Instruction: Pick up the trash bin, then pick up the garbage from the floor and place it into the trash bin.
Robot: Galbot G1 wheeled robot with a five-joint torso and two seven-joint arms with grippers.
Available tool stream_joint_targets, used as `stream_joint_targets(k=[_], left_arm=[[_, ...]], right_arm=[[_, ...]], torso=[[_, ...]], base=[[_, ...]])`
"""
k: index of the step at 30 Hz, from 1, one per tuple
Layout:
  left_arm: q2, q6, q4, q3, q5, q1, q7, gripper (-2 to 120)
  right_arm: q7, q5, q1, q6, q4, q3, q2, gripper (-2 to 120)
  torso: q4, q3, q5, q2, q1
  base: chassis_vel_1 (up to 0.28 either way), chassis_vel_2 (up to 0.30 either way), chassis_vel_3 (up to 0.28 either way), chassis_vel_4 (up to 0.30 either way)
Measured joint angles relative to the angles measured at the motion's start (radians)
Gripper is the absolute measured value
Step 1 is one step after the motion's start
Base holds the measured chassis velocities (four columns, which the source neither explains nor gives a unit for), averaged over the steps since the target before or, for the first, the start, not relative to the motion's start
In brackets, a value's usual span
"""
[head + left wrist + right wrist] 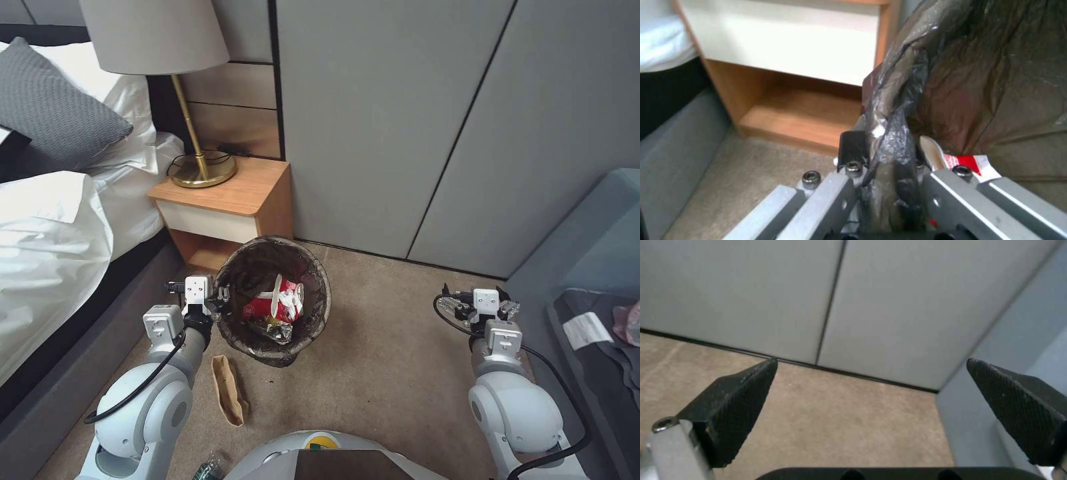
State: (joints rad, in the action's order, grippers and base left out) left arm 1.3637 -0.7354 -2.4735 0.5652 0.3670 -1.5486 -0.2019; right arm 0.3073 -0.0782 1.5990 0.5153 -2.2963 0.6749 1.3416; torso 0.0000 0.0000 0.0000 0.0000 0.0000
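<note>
1. On the left, beside the bed, we have our left gripper clamped on the lined rim of the trash bin, one finger inside and one outside, as its wrist view shows; the bin sits in front of the nightstand.
2. In the bin we count two red-and-white paper cups and crumpled silvery litter beneath them.
3. On the carpet, near our left arm, one tan paper carton and one green plastic item are left to collect; we judge the task partly done.
4. On the right, our right gripper hangs over bare carpet, fingers wide apart, holding nothing.
</note>
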Motion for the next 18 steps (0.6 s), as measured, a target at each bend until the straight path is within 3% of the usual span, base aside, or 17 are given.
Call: stream_joint_targets(k=[18], left_arm=[[-0.007,0.000,0.000,0.002,0.019,-0.001,-0.009,0]], right_arm=[[0.003,0.000,0.003,0.003,0.002,-0.014,-0.005,100]], torso=[[-0.0001,0.000,0.0000,0.000,0.000]], base=[[0.066,0.058,0.070,0.062]])
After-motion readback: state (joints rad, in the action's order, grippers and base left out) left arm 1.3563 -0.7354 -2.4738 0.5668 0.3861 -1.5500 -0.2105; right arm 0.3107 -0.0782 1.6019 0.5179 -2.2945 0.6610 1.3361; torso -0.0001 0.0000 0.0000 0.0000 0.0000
